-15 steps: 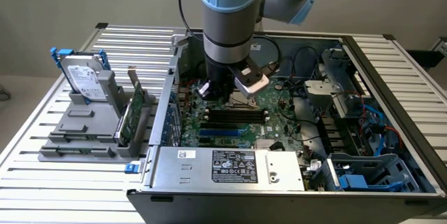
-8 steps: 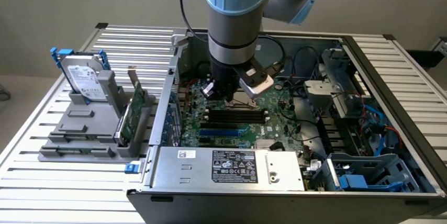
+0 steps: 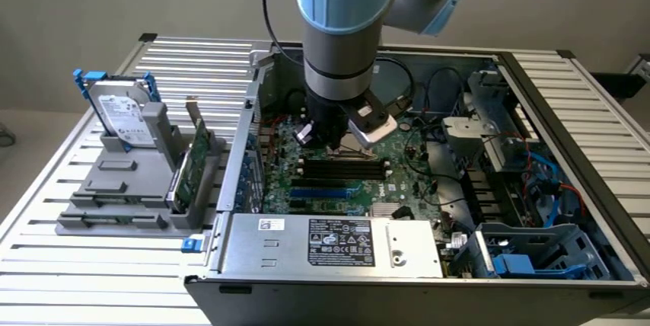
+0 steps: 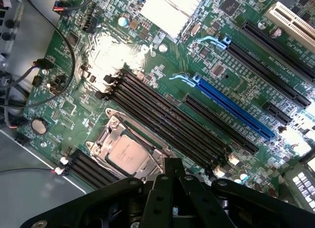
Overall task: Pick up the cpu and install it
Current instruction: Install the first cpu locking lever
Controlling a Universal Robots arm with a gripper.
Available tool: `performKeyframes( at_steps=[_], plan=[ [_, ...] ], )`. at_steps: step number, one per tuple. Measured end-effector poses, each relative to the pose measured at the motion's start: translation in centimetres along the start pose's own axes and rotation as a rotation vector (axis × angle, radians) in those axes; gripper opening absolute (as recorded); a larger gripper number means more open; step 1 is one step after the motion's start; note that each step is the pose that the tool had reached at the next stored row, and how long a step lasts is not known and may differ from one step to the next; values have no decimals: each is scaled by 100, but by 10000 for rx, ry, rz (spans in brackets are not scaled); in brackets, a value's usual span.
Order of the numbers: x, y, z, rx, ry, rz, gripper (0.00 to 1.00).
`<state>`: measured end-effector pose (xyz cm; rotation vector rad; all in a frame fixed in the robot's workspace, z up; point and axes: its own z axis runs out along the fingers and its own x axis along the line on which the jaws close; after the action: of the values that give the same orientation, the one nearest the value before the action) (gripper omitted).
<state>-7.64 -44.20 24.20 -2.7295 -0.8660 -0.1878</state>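
Black gripper (image 4: pixel 172 176), fingers pressed together, nothing between them, poised just above the socket frame (image 4: pixel 129 154); silvery cpu (image 4: pixel 125 155) lies flat inside that frame on the green motherboard (image 4: pixel 162 75); black memory slots (image 4: pixel 167 114) run beside the socket; blue expansion slot (image 4: pixel 234 110) further off; arm (image 3: pixel 343 29) reaches down into the open computer case (image 3: pixel 568 113); hard drive (image 3: pixel 120 116) stands in a grey holder (image 3: pixel 122 196) outside the case, at the exterior view's left.

Exterior view: high, off the arm, looking down across the bench (image 3: pixel 61 265) into the open computer case (image 3: pixel 568 212).
Wrist view: close above, tilted toward the motherboard (image 4: pixel 167 65).
Shared: motherboard (image 3: pixel 406 181), memory slots.
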Motion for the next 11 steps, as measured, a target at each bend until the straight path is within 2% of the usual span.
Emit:
performKeyframes(
  at_steps=[4,11],
  plan=[
    [-7,8,34,44,48,48,11],
    [-9,8,102,30,67,182,11]
  ],
)
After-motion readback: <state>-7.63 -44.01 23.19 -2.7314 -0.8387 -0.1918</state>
